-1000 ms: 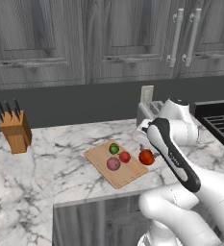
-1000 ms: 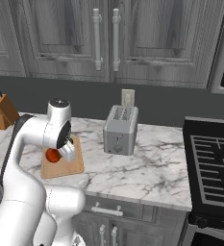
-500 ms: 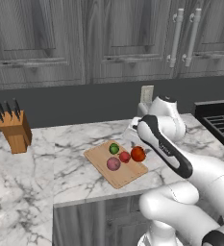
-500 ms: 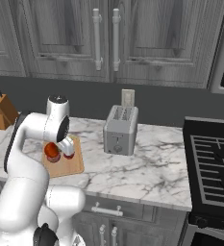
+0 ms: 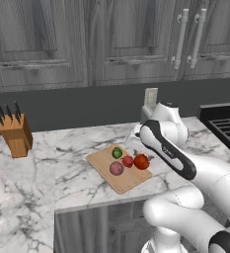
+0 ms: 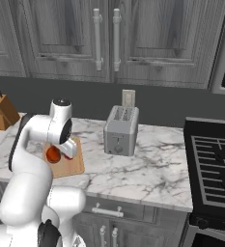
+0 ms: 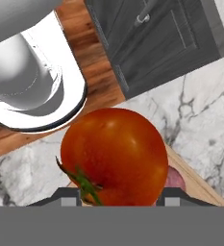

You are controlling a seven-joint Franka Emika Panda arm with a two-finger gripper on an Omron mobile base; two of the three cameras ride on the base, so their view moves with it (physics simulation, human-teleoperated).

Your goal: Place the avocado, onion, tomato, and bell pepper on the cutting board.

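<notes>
A red tomato [image 7: 114,156] with a green stem fills the hand view, and my gripper [image 7: 120,197] is shut on it, a finger on each side. In the left base view the tomato [image 5: 141,161] is at the right corner of the tan cutting board [image 5: 106,180]; whether it touches the wood I cannot tell. On the board lie the dark-green avocado [image 5: 117,152], the pinkish-purple onion [image 5: 116,168] and a smaller red piece [image 5: 128,161], likely the bell pepper. From the right base view my arm hides most of the board [image 6: 71,165]; only the tomato [image 6: 52,154] shows.
A wooden knife block [image 5: 16,133] stands at the counter's left. A grey toaster [image 6: 121,130] sits right of the board, with the stove [image 6: 215,169] beyond it. Cabinets hang above the counter, and its front edge runs close in front of the board.
My gripper has carried the tomato leftward, from beside the board's right edge to over its right corner. The avocado, onion and small red piece have stayed put.
</notes>
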